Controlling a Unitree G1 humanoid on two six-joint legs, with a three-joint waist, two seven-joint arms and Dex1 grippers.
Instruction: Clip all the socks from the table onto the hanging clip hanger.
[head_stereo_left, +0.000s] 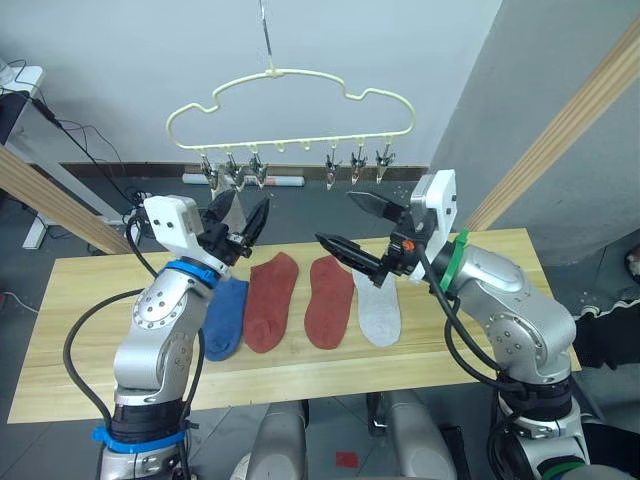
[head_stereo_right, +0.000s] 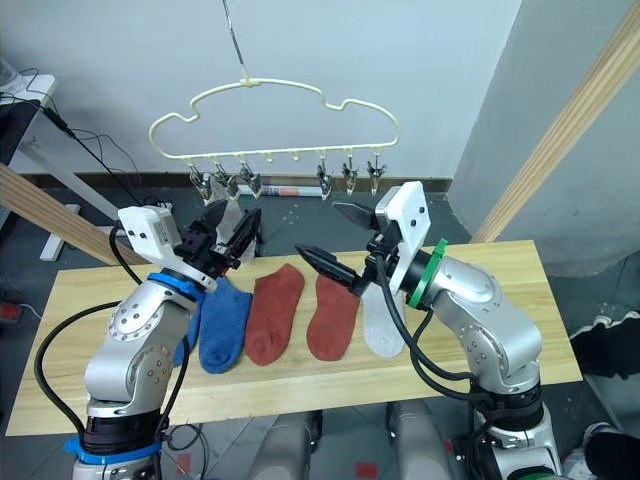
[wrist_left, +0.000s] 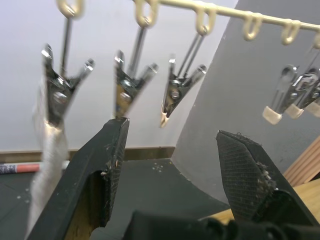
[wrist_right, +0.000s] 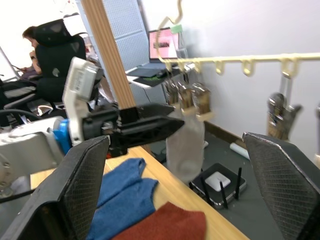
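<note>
The pale-yellow clip hanger (head_stereo_left: 272, 72) hangs above the table's (head_stereo_left: 70, 340) far edge. One light grey sock (head_stereo_left: 231, 209) dangles from a clip at its left end. My left gripper (head_stereo_left: 245, 225) is raised just below those left clips, open, with the hanging sock (wrist_left: 47, 150) beside one finger, outside the gap. My right gripper (head_stereo_left: 362, 228) is open and empty in mid-air under the right-hand clips. Blue socks (head_stereo_left: 225, 315), two rust-red socks (head_stereo_left: 272, 300) (head_stereo_left: 330, 300) and a light grey sock (head_stereo_left: 378, 312) lie flat in a row.
Slanted wooden beams stand at the right (head_stereo_left: 570, 130) and at the left (head_stereo_left: 50, 200) of the table. A white tube (wrist_right: 220, 182) lies on the floor behind it. A person (wrist_right: 35, 37) sits in a chair farther off.
</note>
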